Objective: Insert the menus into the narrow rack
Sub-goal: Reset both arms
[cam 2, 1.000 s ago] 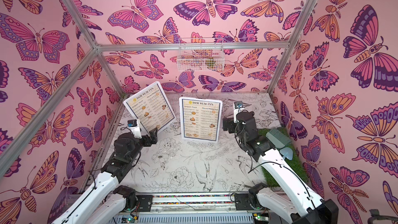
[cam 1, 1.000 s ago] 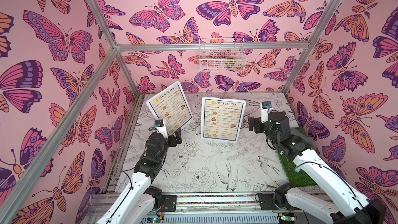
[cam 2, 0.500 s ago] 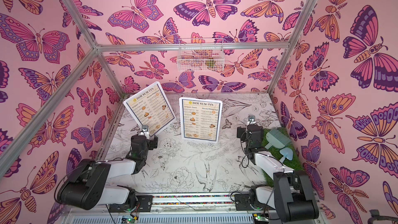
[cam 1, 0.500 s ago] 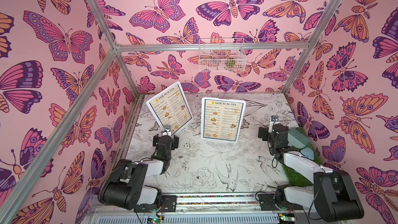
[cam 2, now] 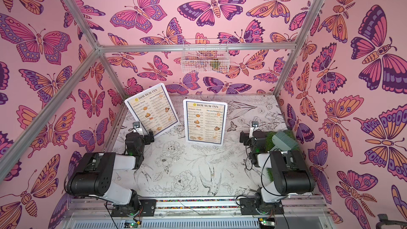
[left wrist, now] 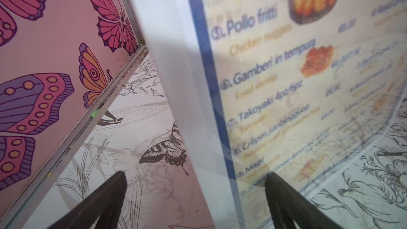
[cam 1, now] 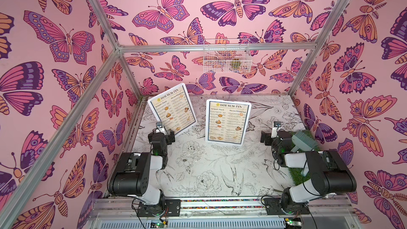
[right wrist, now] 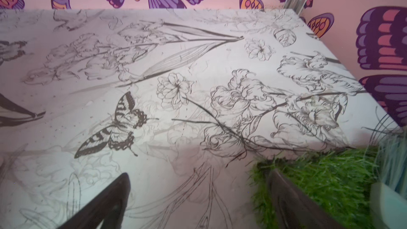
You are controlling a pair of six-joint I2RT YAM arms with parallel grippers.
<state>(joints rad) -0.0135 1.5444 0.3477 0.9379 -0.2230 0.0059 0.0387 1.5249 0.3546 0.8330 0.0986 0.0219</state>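
Two cream, blue-bordered menus headed "DIM SUM INN" stand upright on the table in both top views. The left menu (cam 1: 171,109) (cam 2: 152,111) leans tilted near the left wall. The right menu (cam 1: 226,122) (cam 2: 204,122) stands mid-table. What holds them up does not show, and I cannot make out a narrow rack. My left gripper (cam 1: 164,133) (left wrist: 196,177) is open at the left menu's lower corner; in the left wrist view that menu (left wrist: 286,84) fills the space ahead. My right gripper (cam 1: 266,138) (right wrist: 198,176) is open and empty over the table, apart from the right menu.
A white wire basket (cam 1: 226,56) hangs on the back rail. A green grass mat (cam 1: 301,172) (right wrist: 319,172) with a grey-green brush (cam 1: 305,142) lies along the right wall beside my right arm. Aluminium frame posts stand at the corners.
Both arms have folded back toward the front edge, drawing the grippers lower and away from the menus. The left menu has shifted slightly; the right menu has not moved. Both grippers stay open.
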